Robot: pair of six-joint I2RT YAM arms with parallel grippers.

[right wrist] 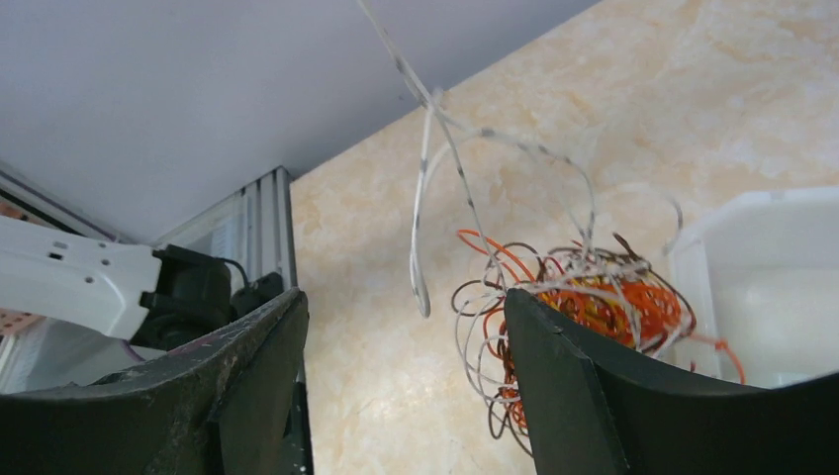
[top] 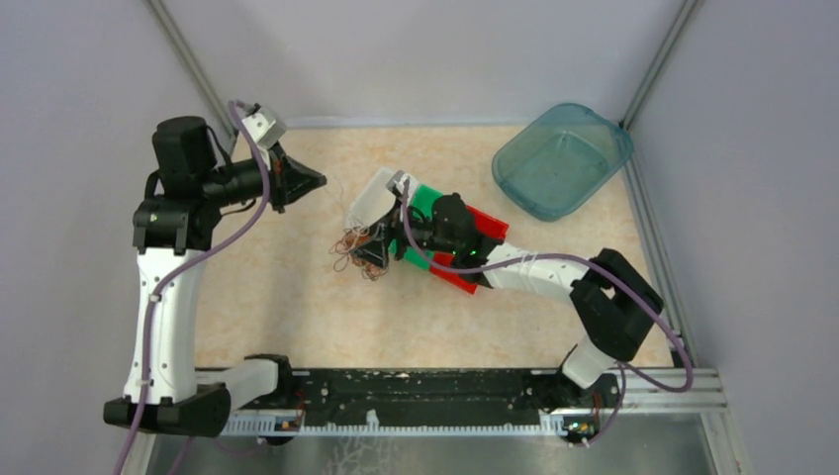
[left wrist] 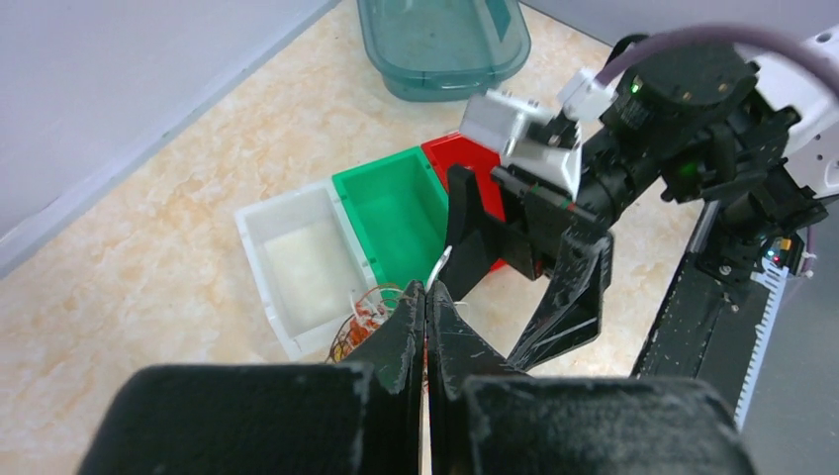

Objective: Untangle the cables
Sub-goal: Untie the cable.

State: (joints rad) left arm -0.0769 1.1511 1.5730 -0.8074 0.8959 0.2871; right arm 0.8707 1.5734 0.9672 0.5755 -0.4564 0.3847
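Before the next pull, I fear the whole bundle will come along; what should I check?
1. Left fingers shut on the white strand: ok.
2. Right fingers pinning the tangle: not ok, they stand open over it.
3. White strand free of the other loops: cannot tell.
4. Tangle clear of the white bin: cannot tell, it lies beside its wall.
5. Left arm and right arm apart: ok.

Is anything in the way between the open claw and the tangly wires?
No, nothing visible stands between them. The open right gripper hangs right by the cables; the white bin sits off to their side.
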